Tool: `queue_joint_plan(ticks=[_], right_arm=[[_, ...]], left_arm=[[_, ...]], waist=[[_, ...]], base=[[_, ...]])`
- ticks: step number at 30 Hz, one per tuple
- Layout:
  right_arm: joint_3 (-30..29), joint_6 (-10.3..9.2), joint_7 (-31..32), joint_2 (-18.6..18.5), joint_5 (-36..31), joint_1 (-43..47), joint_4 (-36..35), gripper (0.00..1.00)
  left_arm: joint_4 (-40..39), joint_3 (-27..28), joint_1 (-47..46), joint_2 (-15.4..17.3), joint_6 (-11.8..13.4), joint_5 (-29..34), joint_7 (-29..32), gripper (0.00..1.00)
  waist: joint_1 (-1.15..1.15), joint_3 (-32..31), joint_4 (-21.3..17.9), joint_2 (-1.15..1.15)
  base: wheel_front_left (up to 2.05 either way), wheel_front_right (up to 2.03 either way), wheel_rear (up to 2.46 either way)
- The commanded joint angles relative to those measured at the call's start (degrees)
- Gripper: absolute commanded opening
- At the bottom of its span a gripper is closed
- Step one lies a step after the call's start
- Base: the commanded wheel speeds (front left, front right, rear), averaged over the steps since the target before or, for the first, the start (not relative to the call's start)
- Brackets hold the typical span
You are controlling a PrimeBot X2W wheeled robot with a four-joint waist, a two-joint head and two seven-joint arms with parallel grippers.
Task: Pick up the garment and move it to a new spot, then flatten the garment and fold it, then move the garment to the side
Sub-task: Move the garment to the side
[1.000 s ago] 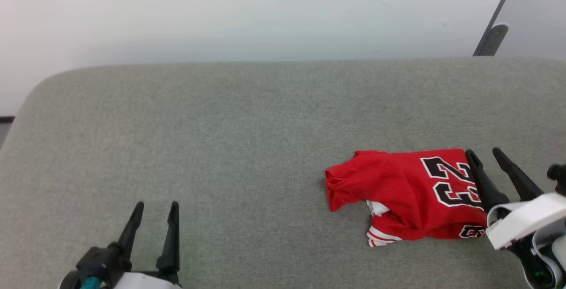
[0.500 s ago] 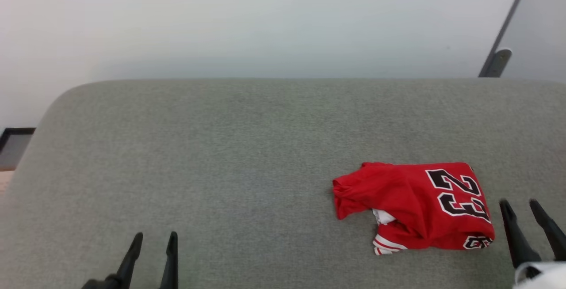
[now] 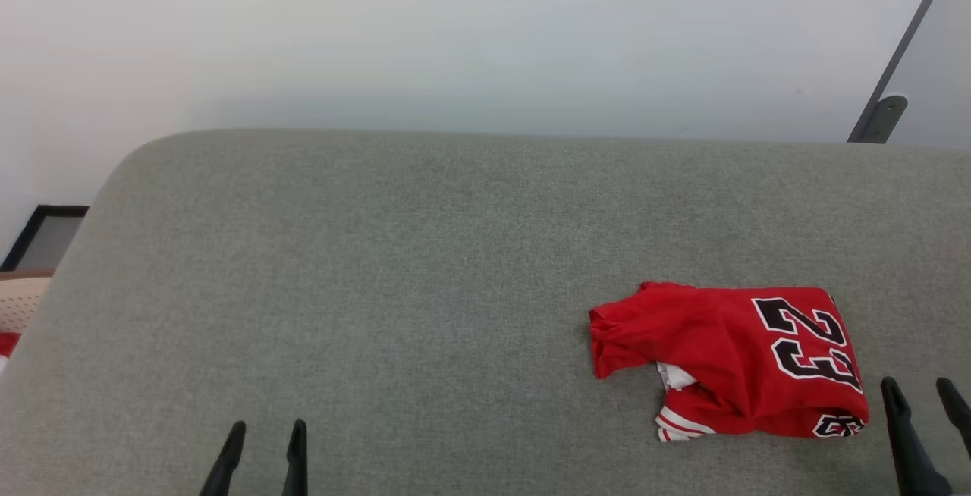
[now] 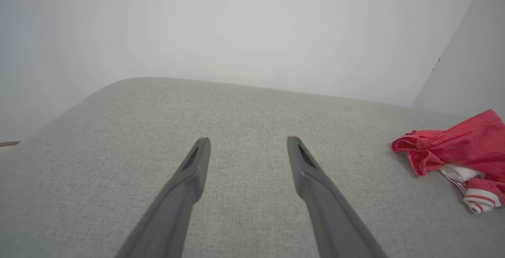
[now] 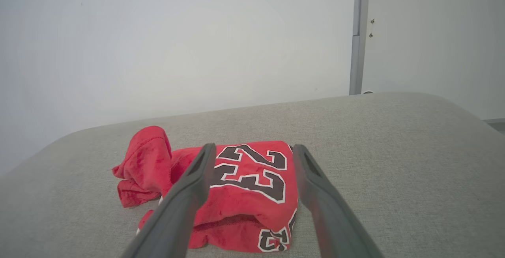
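Observation:
The garment (image 3: 732,359) is a red jersey with a black, white-outlined 23, lying folded into a loose bundle on the right part of the grey cushion; white fabric and striped trim peek out at its front. It also appears in the right wrist view (image 5: 252,183) and at the right edge of the left wrist view (image 4: 461,147). My right gripper (image 3: 919,393) is open just right of the garment, apart from it, nothing between its fingers. My left gripper (image 3: 264,429) is open at the lower left, far from the garment, over bare cushion.
The grey upholstered surface (image 3: 379,291) has a rounded far-left corner and a far edge against a pale wall. A grey door frame (image 3: 884,113) stands at the back right. A dark-framed object (image 3: 42,234) and a beige-and-red item (image 3: 11,314) sit beyond the left edge.
The head camera has tilted and shifted. My right gripper has drawn back from the garment's right edge toward the lower right. The garment lies as before. The left gripper sits lower in view.

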Motion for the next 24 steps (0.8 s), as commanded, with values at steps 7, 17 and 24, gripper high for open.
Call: queue_joint_plan(ticks=[7, 17, 24], right_arm=[[0.59, -0.09, 1.54, 0.66, -1.08, -1.36, -1.66, 1.00], [1.13, -0.09, 21.37, -7.38, 1.03, -13.97, -0.25, 1.00], [4.83, -0.09, 49.49, -13.82, 9.46, -24.86, 4.35, 1.00]], left_arm=[[-0.59, -0.12, -1.97, 0.31, -0.11, 0.67, 0.01, 1.00], [-1.33, -0.35, -7.32, -0.82, -0.11, 1.09, 0.01, 1.00], [-0.48, -2.91, -14.66, -0.72, -0.11, 2.09, 0.01, 1.00]], waist=[[0.00, 1.50, -0.08, 0.00], [0.00, 7.50, -1.63, 0.00], [0.00, 13.24, -2.03, 0.00]], base=[[0.00, 0.00, 0.00], [0.00, 0.00, 0.00], [0.00, 0.00, 0.00]])
